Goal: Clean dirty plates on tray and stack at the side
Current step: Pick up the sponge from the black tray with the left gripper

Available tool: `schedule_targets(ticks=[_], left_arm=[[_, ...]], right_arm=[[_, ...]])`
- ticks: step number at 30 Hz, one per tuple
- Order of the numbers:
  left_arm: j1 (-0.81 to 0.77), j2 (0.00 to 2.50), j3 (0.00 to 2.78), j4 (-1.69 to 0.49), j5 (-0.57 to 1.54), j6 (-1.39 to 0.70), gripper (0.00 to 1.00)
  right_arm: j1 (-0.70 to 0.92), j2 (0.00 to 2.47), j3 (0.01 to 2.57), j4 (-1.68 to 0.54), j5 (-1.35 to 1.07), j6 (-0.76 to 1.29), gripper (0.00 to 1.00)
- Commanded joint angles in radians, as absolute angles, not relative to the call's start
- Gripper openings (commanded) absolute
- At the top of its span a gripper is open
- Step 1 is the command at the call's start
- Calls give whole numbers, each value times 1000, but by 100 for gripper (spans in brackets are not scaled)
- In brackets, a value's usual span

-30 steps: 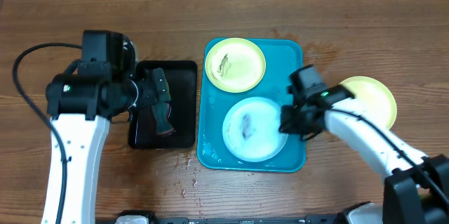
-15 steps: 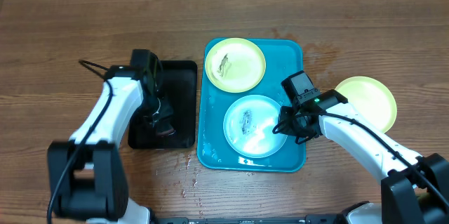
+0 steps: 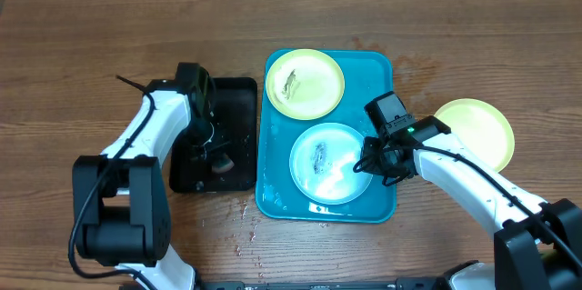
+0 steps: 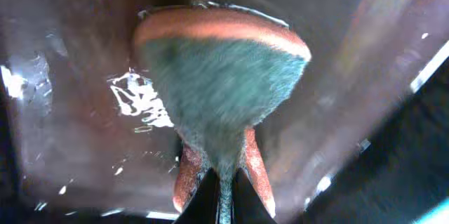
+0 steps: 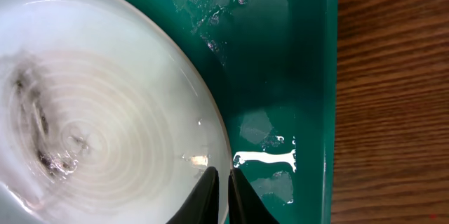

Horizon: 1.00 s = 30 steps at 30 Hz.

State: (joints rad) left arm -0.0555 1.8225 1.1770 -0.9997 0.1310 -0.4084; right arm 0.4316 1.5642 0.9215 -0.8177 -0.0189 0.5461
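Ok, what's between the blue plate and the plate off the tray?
Overhead: the right gripper on the blue plate's rim, the tray's right wall, then the right arm over the table.

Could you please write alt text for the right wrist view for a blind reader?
The right gripper pinches the rim of a small round pale blue plastic plate with dark smears, lying on a wet turquoise rectangular plastic tray; brown wooden table shows at right.
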Motion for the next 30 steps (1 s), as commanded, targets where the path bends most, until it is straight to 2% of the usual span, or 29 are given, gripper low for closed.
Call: schedule_targets(ticks=[1, 5, 11, 13, 15, 16, 20, 23, 26, 28, 30], left_arm=[[-76, 1754, 1214, -1014, 97, -371, 4], [-107, 1776, 1187, -980, 10, -374, 4], [-168, 1848, 1110, -880, 4, -397, 4], [-177, 1879, 1110, -868, 3, -397, 28], [-177, 1883, 1112, -870, 4, -397, 20], [-177, 1882, 1119, -881, 4, -397, 20], [-176, 1882, 1171, -915, 2, -404, 29], [-176, 1882, 1182, -894, -16, -404, 32], [-178, 1891, 1179, -862, -34, -403, 31], [-183, 1901, 1170, -837, -53, -404, 25], [-191, 1914, 1155, -809, -56, -403, 13]], right_arm=[[428, 1551, 917, -816, -8, 551, 9], [428, 1551, 917, -816, -8, 550, 9], [428, 1551, 917, -817, -9, 550, 9], [428, 1551, 917, -817, -9, 550, 9], [428, 1551, 917, -817, -8, 550, 9], [428, 1551, 917, -817, -9, 550, 9], [428, 1551, 917, -817, -9, 550, 9], [428, 1551, 917, -817, -9, 550, 9], [428, 1551, 917, -817, -9, 550, 9], [428, 1551, 917, -817, -9, 551, 9], [428, 1551, 917, -818, -9, 551, 9]])
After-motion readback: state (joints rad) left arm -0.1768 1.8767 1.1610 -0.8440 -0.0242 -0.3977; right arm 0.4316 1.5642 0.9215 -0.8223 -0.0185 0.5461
